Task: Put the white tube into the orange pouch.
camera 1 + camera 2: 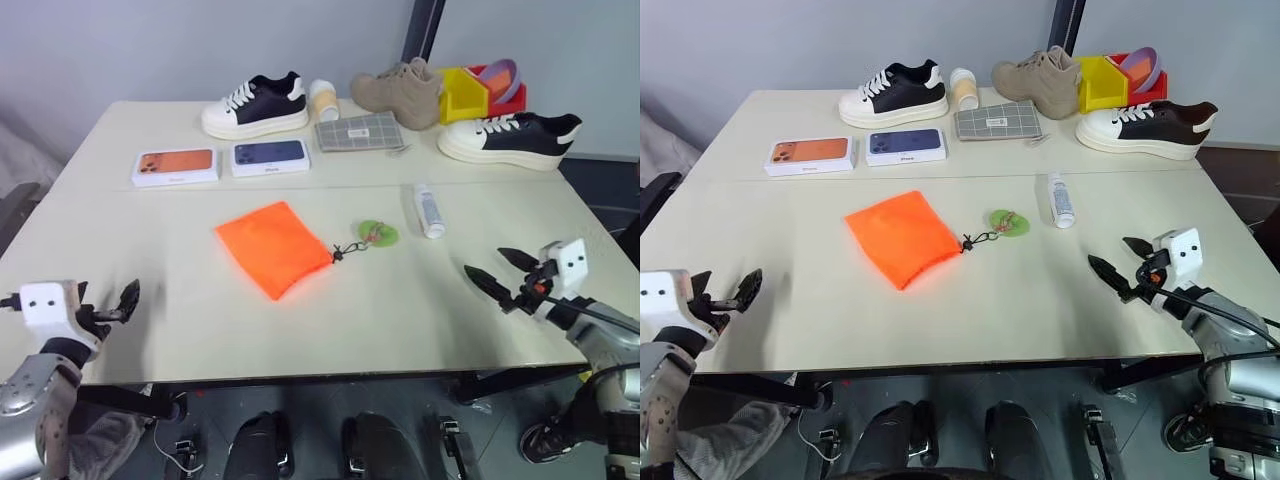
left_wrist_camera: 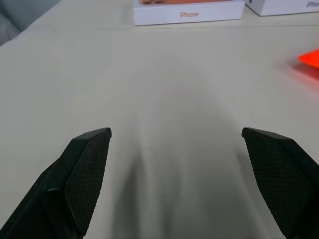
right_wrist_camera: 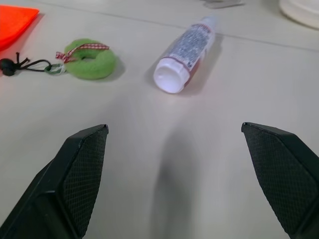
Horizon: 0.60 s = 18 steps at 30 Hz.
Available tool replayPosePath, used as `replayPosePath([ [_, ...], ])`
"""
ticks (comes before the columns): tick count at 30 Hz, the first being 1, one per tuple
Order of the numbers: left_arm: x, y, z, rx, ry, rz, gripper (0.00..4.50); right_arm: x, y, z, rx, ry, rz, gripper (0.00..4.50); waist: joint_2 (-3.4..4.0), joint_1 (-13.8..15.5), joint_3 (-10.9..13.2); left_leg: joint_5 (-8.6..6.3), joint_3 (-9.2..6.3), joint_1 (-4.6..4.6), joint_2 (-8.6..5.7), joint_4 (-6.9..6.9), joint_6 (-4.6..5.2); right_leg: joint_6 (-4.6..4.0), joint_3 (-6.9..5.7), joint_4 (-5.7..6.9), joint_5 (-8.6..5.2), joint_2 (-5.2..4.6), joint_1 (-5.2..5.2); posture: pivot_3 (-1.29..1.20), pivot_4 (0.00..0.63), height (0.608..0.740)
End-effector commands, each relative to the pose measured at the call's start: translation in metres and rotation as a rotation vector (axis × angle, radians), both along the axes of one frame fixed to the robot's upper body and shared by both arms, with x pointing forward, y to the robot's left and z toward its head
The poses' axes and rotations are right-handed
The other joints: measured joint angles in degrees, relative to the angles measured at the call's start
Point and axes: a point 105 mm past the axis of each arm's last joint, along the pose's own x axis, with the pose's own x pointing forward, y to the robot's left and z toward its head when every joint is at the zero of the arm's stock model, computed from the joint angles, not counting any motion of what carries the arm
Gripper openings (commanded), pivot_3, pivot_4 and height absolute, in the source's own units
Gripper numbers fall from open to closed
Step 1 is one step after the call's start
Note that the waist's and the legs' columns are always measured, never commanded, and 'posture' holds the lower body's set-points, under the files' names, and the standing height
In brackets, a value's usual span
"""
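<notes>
A: White tube (image 1: 429, 211) first: where are we seeing it lying?

B: We are seeing it resting flat on the desk (image 1: 400, 300), ahead of our right hand (image 1: 503, 272) and slightly toward the middle. Its long axis is running away from us, cap end facing us in the right wrist view, so it is lining up roughly with that hand's reach.

A: And what are our hands doing?

B: Both are hovering near the front edge, spread wide and carrying nothing. The left hand (image 1: 112, 305) is sitting well apart from the tube, so we are judging the right hand the nearer one for the pickup.

A: And the orange pouch (image 1: 272, 246)?

B: It is lying flat mid-desk, left of the tube, with its black cord trailing toward the green tag (image 1: 378, 234), which is lying between pouch and tube. We are not seeing its mouth open, so we are expecting the left hand may need to hold it.

A: Anything farther back?

B: Phone boxes (image 1: 176, 165) and shoes (image 1: 256, 104) are sitting along the back, well clear of the reach.
</notes>
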Motion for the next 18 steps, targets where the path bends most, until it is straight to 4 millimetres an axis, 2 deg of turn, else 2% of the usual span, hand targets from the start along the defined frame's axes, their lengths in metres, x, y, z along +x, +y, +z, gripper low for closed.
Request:
replayPosePath([
  [1, -0.002, 0.003, 0.018, 0.033, -0.053, 0.003, 4.5, 0.004, 0.003, 0.015, -0.002, -0.058, 0.016, 4.45, 0.0, 0.0, 0.0, 0.0, 0.0, 0.0, 0.0, 0.0, 0.0, 0.0, 0.0, 0.0, 0.0, 0.0, 0.0, 0.0, 0.15, 0.74],
  [6, 0.007, -0.003, 0.023, 0.034, -0.071, -0.021, 4.5, 0.007, 0.004, 0.019, -0.009, -0.073, 0.019, 4.45, 0.0, 0.1, 0.0, 0.0, 0.0, 0.0, 0.0, 0.02, 0.01, 0.0, 0.0, 0.0, 0.0, 0.0, 0.01, 0.0, 0.15, 0.74],
  [9, 0.017, -0.016, 0.029, 0.045, -0.087, -0.072, 4.5, 0.007, 0.005, 0.018, -0.009, -0.077, 0.019, 4.45, 0.0, 0.2, 0.0, 0.0, 0.0, 0.0, 0.0, 0.02, 0.01, 0.0, 0.0, 0.0, 0.0, 0.0, 0.02, 0.0, 0.15, 0.74],
  [13, 0.033, -0.06, 0.049, 0.072, -0.158, -0.234, 4.5, 0.008, 0.013, 0.022, -0.009, -0.095, 0.041, 4.45, 0.0, 0.4, 0.0, 0.01, 0.0, 0.0, -0.02, 0.04, 0.02, 0.14, -0.01, 0.0, 0.08, 0.0, 0.05, 0.0, 0.15, 0.74],
  [18, 0.049, -0.126, 0.063, 0.219, -0.192, -0.473, 4.5, 0.009, 0.025, 0.029, -0.02, -0.122, 0.082, 4.45, 0.01, 0.4, 0.0, 0.02, 0.01, 0.02, -0.02, 0.05, 0.03, 0.18, -0.01, 0.01, 0.1, 0.04, 0.09, 0.0, 0.15, 0.74],
])
